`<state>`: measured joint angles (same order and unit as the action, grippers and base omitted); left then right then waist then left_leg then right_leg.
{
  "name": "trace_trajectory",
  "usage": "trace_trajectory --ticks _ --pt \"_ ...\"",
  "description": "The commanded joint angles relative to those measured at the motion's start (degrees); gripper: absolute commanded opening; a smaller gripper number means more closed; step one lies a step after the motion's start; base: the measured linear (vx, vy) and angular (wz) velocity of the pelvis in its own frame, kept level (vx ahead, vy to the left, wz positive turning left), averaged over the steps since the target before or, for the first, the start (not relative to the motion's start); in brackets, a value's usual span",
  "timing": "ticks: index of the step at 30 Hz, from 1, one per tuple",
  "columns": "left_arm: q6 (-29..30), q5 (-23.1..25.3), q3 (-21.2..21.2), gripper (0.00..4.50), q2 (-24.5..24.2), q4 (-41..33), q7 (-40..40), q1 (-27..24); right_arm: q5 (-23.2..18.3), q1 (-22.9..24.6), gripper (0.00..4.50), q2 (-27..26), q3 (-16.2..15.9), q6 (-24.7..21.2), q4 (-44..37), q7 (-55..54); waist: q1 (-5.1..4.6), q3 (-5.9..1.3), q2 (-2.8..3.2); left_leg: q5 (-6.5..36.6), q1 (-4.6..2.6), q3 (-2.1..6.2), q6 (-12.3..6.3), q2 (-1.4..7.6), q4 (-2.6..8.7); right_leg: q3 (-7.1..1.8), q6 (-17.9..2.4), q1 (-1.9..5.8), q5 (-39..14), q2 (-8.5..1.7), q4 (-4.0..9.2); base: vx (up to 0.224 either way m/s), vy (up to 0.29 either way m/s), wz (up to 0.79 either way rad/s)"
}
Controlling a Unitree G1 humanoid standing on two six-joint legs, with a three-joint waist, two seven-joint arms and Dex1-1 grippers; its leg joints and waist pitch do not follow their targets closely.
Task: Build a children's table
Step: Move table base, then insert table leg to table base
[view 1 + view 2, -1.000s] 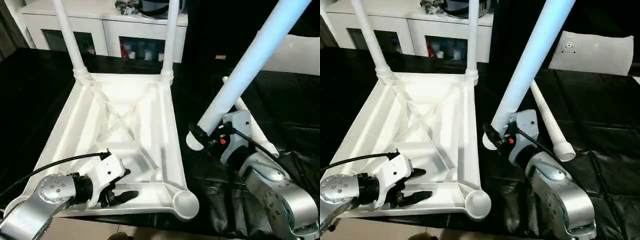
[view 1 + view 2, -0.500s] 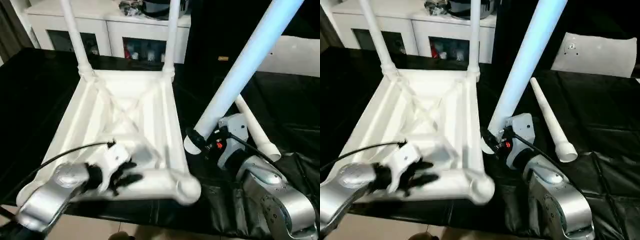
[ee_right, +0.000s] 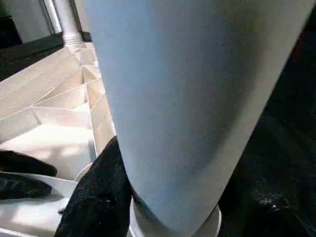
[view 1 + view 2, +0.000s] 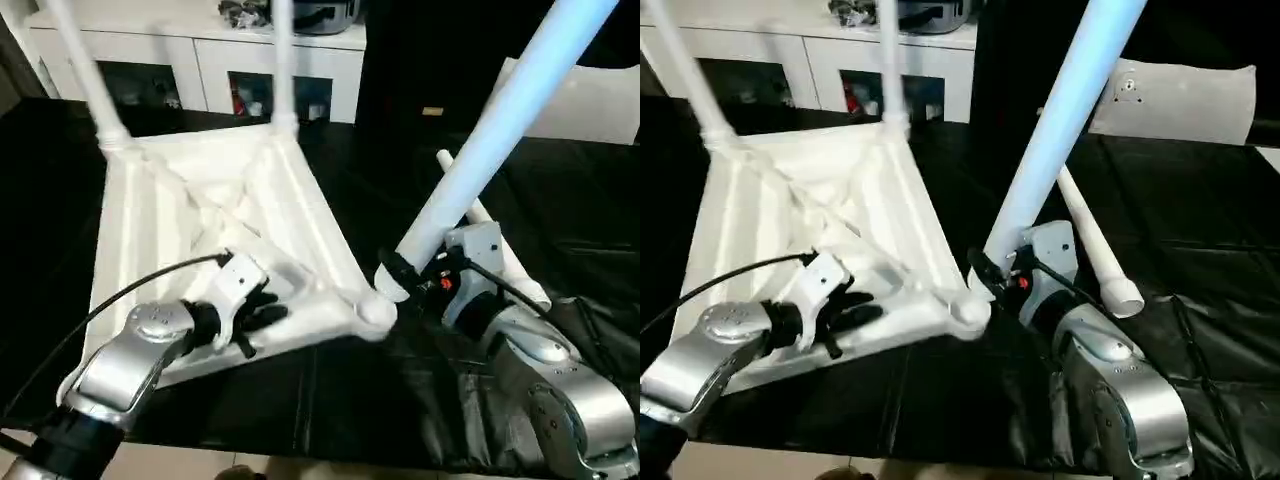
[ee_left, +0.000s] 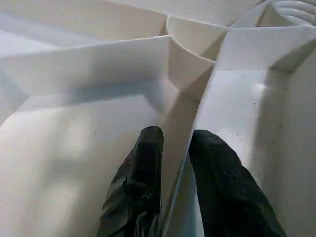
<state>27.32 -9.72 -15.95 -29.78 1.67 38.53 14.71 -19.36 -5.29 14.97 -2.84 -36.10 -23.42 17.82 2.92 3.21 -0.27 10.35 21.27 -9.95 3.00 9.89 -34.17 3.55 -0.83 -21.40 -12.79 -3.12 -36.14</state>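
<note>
The children's table top (image 4: 200, 230) lies upside down on the black cloth, ribs up, turned at an angle. Two legs (image 4: 283, 60) stand in its far corner sockets. My left gripper (image 4: 262, 312) is shut on the near rim; in the left wrist view its fingers (image 5: 148, 163) sit on either side of a thin white wall. My right gripper (image 4: 405, 272) is shut on the thick end of a third leg (image 4: 480, 140), which slants up to the right. Its lower end hangs just right of the near corner socket (image 4: 375, 310). Another leg (image 4: 1100, 255) lies loose behind the right gripper.
A white cabinet (image 4: 200, 50) with dark openings stands along the far side. A white cushion-like bag (image 4: 1185, 100) rests at the back right. Black cloth (image 4: 330, 400) covers the work surface up to its front edge.
My left gripper has closed on the near rim and the table top has swung round, bringing its near corner socket up beside the held leg's end. The right arm stays put.
</note>
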Motion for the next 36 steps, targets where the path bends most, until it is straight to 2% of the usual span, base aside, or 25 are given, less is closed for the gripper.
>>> trace_trajectory --ticks 1,2,3,4,7,8,9,11,12,15,16,19,21,24,25,26,27,28,29,31,32,33,34,36 --pt "-5.12 0.68 2.6 0.73 -0.92 0.25 0.59 1.98 0.07 -1.18 1.93 0.61 1.18 0.55 0.18 0.22 0.5 -3.57 0.19 8.81 -0.61 1.47 0.38 2.98 3.97 -3.46 -8.47 2.12 -6.95 -4.94 4.58 0.0 0.0 0.0" --pt "-5.37 0.46 2.73 0.73 -1.03 0.25 1.04 2.06 -0.06 -1.26 1.93 0.64 1.24 0.6 0.16 0.39 0.54 -3.64 0.37 8.53 -0.65 1.45 0.36 2.99 3.92 -3.45 -8.55 2.09 -6.31 -4.93 4.48 0.0 0.0 0.0" --pt "-5.25 -0.41 3.24 0.73 -1.15 0.22 2.01 2.21 -0.17 -1.37 1.93 0.67 1.34 0.55 0.06 0.46 0.55 -3.64 0.27 8.1 -0.62 1.42 0.23 3.06 3.94 -3.45 -8.76 2.11 -5.27 -4.91 4.37 0.0 0.0 0.0" --pt "-5.64 -1.31 3.78 1.14 -1.33 0.01 3.17 2.26 -0.46 -1.48 1.93 0.54 1.63 0.46 -0.11 0.39 0.61 -3.55 0.33 8.45 -0.75 1.35 0.24 3.05 3.95 -3.4 -9.16 1.95 -5.55 -4.94 4.36 0.0 0.0 0.0" --pt "-6.68 -3.09 5.38 1.22 -2.1 -0.19 5.92 2.6 -1.72 -1.7 1.93 0.2 2.69 0.03 -0.69 0.46 0.78 -3.31 0.35 10.84 -0.97 1.3 0.67 3.11 4.05 -3.41 -9.33 1.77 -9.16 -5.0 4.69 0.0 0.0 0.0" --pt "-6.96 -3.86 6.04 1.33 -2.35 -0.35 6.78 2.75 -2.12 -1.86 1.93 0.15 3.21 -0.43 -0.82 0.28 0.83 -3.26 0.74 11.15 -1.02 1.35 0.88 3.1 4.06 -3.45 -9.22 1.71 -9.8 -5.05 4.72 0.0 0.0 0.0" --pt "-7.2 -4.41 6.48 1.5 -2.51 -0.47 7.37 2.84 -2.32 -1.97 1.93 0.12 3.57 -0.75 -0.89 0.11 0.76 -3.19 0.86 12.42 -1.14 1.36 1.42 3.12 4.2 -3.42 -8.93 1.59 -11.13 -4.96 4.9 0.0 0.0 0.0" --pt "-6.62 -5.48 6.48 1.63 -2.89 -0.99 8.85 3.05 -2.4 -2.19 1.93 0.42 4.16 -1.05 -0.65 -0.02 0.74 -3.18 0.71 13.55 -1.29 1.39 1.95 3.14 4.32 -3.46 -8.66 1.56 -12.43 -4.97 4.91 0.0 0.0 0.0" --pt "-6.01 -5.51 6.13 1.64 -2.95 -1.39 9.09 3.15 -1.89 -2.24 1.93 0.79 4.15 -0.74 -0.37 -0.03 0.87 -3.19 0.99 13.69 -1.41 1.43 2.14 3.2 4.32 -3.47 -8.63 1.46 -12.43 -5.0 4.87 0.0 0.0 0.0" --pt "-0.59 -8.23 4.1 1.98 -0.43 -5.77 9.85 3.07 -1.91 -2.61 1.93 1.64 5.14 -0.42 0.66 0.24 1.04 -3.27 0.87 13.14 -1.4 1.34 2.53 3.33 4.34 -3.49 -9.37 1.59 -10.47 -5.05 4.67 0.0 0.0 0.0" --pt "0.59 -8.4 3.23 2.05 0.65 -6.56 9.24 3.02 -1.8 -2.67 1.93 1.69 5.32 -0.21 0.76 0.09 1.18 -3.31 1.25 12.62 -1.3 1.33 2.51 3.27 4.22 -3.5 -9.74 1.7 -9.8 -5.15 4.55 0.0 0.0 0.0" --pt "0.74 -8.39 3.02 2.05 0.85 -6.69 9.15 3.01 -1.77 -2.68 1.93 1.67 5.4 -0.16 0.79 0.01 1.18 -3.38 0.8 11.79 -0.99 1.27 2.01 3.07 4.13 -3.52 -9.29 1.98 -9.51 -5.02 4.68 0.0 0.0 0.0" --pt "0.74 -8.39 3.02 2.05 0.85 -6.69 9.15 3.01 -1.77 -2.68 1.93 1.67 5.4 -0.16 0.79 0.01 1.02 -3.36 0.72 11.37 -0.82 1.3 1.76 2.97 4.11 -3.47 -8.81 2.13 -9.87 -4.98 4.74 0.0 0.0 0.0" --pt "0.74 -8.39 3.02 2.05 0.85 -6.69 9.15 3.01 -1.77 -2.68 1.93 1.67 5.4 -0.16 0.79 0.01 0.69 -3.32 0.78 11.86 -0.96 1.31 1.59 2.97 4.07 -3.43 -8.43 1.98 -11.56 -4.9 4.97 0.0 0.0 0.0" --pt "3.11 -2.26 -2.79 2.07 4.03 -4.43 5.31 4.15 -2.12 -2.98 1.93 1.18 5.9 -0.12 1.36 -0.36 0.64 -3.37 2.39 12.54 -1.23 1.45 2.03 3.09 4.06 -3.45 -8.54 1.68 -11.5 -4.84 4.83 0.0 0.0 0.0" --pt "3.32 -1.72 -3.27 2.06 4.27 -4.19 4.99 4.26 -2.19 -3.01 1.93 1.2 5.89 -0.27 1.39 -0.32 0.64 -3.37 2.39 12.54 -1.23 1.45 2.03 3.09 4.06 -3.45 -8.54 1.68 -11.5 -4.84 4.83 0.0 0.0 0.0" --pt "3.78 0.07 -4.69 2.06 4.98 -3.16 3.97 4.68 -2.46 -3.09 1.93 1.37 5.71 -0.83 1.5 0.03 0.46 -3.17 1.59 14.34 -1.47 1.48 2.26 3.22 4.23 -3.38 -8.04 1.59 -12.08 -4.54 5.17 0.0 0.0 0.0" --pt "5.36 0.35 -5.35 1.76 5.46 -2.36 3.84 4.96 -2.46 -2.92 1.93 1.43 5.39 -1.14 1.68 0.36 0.52 -3.14 1.27 15.01 -1.62 1.34 2.09 3.1 4.11 -3.51 -8.13 1.66 -13.41 -4.77 5.36 0.0 0.0 0.0" --pt "5.41 0.32 -5.4 1.76 5.45 -2.33 3.95 4.97 -2.43 -2.9 1.93 1.41 5.36 -1.11 1.72 0.36 0.72 -3.28 1.4 13.45 -1.19 1.39 1.71 3.02 4.06 -3.57 -8.07 2.01 -13.56 -5.08 5.31 0.0 0.0 0.0" --pt "5.64 0.23 -5.91 1.69 5.48 -2.23 4.74 5.03 -2.07 -2.71 1.93 1.26 4.95 -0.75 2.1 0.23 0.66 -3.51 1.88 11.81 -0.89 1.5 1.62 3.03 4.02 -3.46 -8.07 2.11 -11.78 -5.0 5.15 0.0 0.0 0.0" --pt "5.93 -0.13 -6.28 1.58 5.72 -2.4 5.21 5.1 -1.95 -2.64 1.93 1.16 4.79 -0.56 2.28 0.15 0.5 -3.47 1.57 11.66 -0.82 1.44 1.5 2.94 3.96 -3.42 -8.34 2.17 -10.86 -4.91 5.16 0.0 0.0 0.0" --pt "6.11 -0.14 -6.39 1.58 5.77 -2.51 5.26 5.16 -1.95 -2.67 1.93 1.15 4.77 -0.52 2.35 0.13 0.48 -3.45 1.57 11.63 -0.78 1.47 1.4 2.9 3.99 -3.37 -8.52 2.23 -10.9 -4.95 5.16 0.0 0.0 0.0" --pt "7.07 0.05 -6.9 1.31 5.87 -2.87 5.15 5.43 -1.89 -2.74 1.93 1.13 4.65 -0.36 2.52 0.08 0.41 -3.47 1.59 11.69 -0.86 1.4 1.2 2.9 3.92 -3.36 -8.73 2.17 -11.22 -4.95 5.19 0.0 0.0 0.0" --pt "8.5 0.45 -7.35 1.26 6.02 -2.93 4.33 5.82 -1.8 -2.87 1.93 1.05 4.5 -0.24 2.66 0.03 0.45 -3.44 1.87 11.87 -0.92 1.43 1.09 2.94 3.9 -3.36 -8.86 2.09 -11.67 -4.93 5.26 0.0 0.0 0.0"
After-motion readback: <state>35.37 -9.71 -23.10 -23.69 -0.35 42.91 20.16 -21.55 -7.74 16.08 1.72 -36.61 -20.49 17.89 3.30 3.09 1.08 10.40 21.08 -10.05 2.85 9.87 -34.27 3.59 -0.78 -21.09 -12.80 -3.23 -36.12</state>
